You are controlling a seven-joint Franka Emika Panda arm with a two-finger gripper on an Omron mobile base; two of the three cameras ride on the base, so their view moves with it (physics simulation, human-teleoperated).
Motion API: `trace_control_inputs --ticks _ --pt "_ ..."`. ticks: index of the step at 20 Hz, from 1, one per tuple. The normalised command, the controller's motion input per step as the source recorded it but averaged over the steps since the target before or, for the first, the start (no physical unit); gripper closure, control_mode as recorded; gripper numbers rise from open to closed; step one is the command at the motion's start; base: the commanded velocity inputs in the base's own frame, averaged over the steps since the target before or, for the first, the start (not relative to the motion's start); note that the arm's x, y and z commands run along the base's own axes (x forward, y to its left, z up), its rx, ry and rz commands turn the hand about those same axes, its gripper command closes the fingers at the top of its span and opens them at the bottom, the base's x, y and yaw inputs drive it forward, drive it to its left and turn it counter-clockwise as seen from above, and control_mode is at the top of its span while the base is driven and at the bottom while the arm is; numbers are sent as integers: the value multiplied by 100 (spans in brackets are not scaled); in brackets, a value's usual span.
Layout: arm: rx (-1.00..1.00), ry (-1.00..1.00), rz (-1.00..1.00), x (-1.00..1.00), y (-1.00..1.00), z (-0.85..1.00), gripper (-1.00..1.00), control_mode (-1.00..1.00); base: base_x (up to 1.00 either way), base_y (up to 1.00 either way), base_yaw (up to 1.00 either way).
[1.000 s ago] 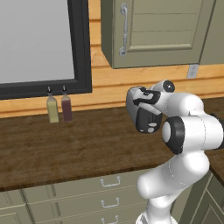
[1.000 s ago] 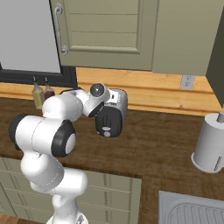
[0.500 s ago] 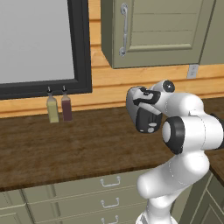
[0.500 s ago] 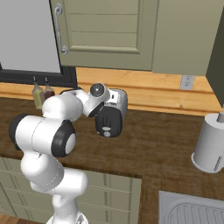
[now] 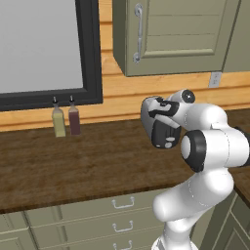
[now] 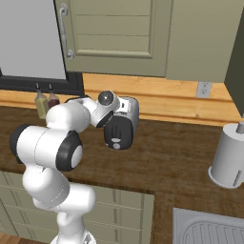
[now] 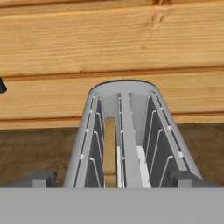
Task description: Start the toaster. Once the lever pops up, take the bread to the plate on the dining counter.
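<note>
The robot's hand [image 7: 112, 181] hangs just above the grey metal two-slot toaster [image 7: 131, 140], its two dark fingertips [image 7: 40, 178] spread wide apart on either side of the casing and gripping nothing. In the hand view a tan slice of bread [image 7: 110, 151] sits deep in the left slot, with no slice in the right one. The toaster stands on the dark brown wood-grain desk [image 5: 73, 166], against the pale plank wall at the far side; from the base views the arm's wrist hides part of it.

The step in hand looks to be starting the toaster. To do it well, the hand should shift off the slots toward the end that carries the lever, which I cannot make out here, bring one finger over it, and press straight down until it latches, without tipping the casing. Two small bottles [image 5: 66, 122] stand well to the left, and a grey canister [image 6: 228, 155] well to the right, so both are out of the way.
</note>
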Motion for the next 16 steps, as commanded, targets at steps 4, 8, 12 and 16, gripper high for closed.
trace_control_inputs --ticks 4,8,12,16 --pt "0 0 0 0 0 0 -100 -100 0 0 0" --pt "0 0 0 0 0 0 -100 -100 0 0 0" --pt "0 0 0 0 0 0 -100 -100 0 0 0" --pt "0 0 0 0 0 0 -100 -100 0 0 0"
